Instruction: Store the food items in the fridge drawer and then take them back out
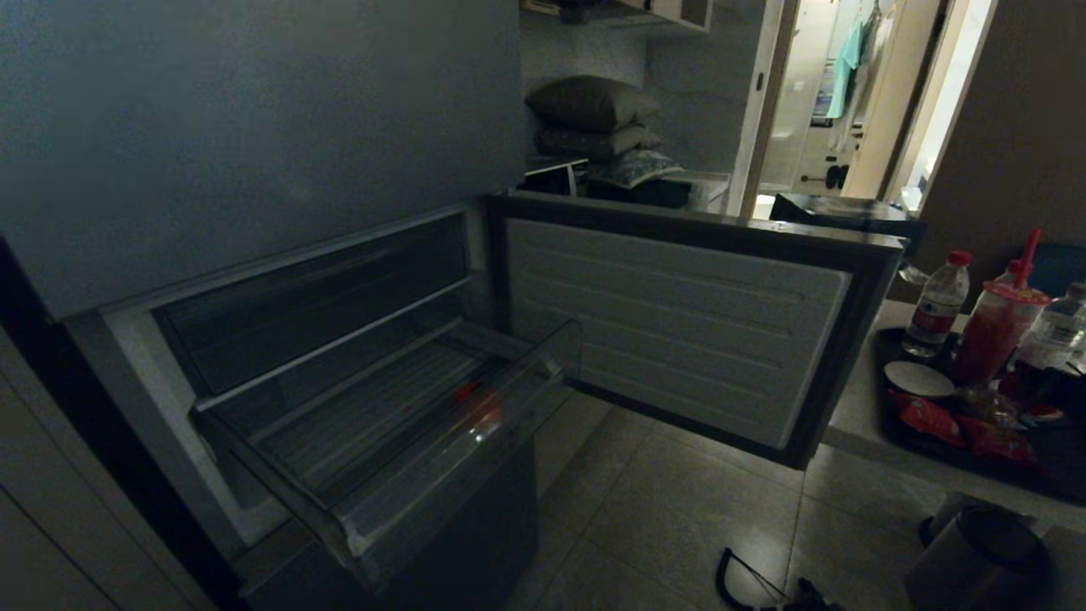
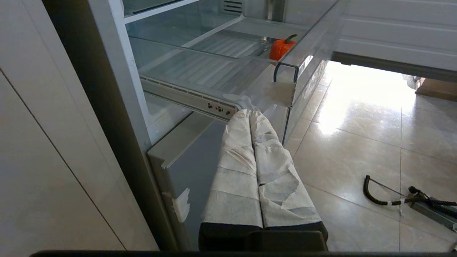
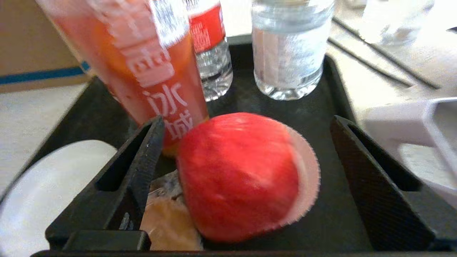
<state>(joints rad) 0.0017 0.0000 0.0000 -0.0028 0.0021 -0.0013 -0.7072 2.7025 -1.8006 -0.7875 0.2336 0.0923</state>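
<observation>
My right gripper hangs over the black tray, jaws wide apart around a round red fruit, with clear gaps on both sides. My left gripper, jaws together, idles below the pulled-out drawer, where an orange-red pepper sits near the front lip.

The red drink cup carries large white Chinese characters down its side; "冰城" appears to be among them, though they cannot be read with certainty. The red label on a water bottle behind it is illegible.
</observation>
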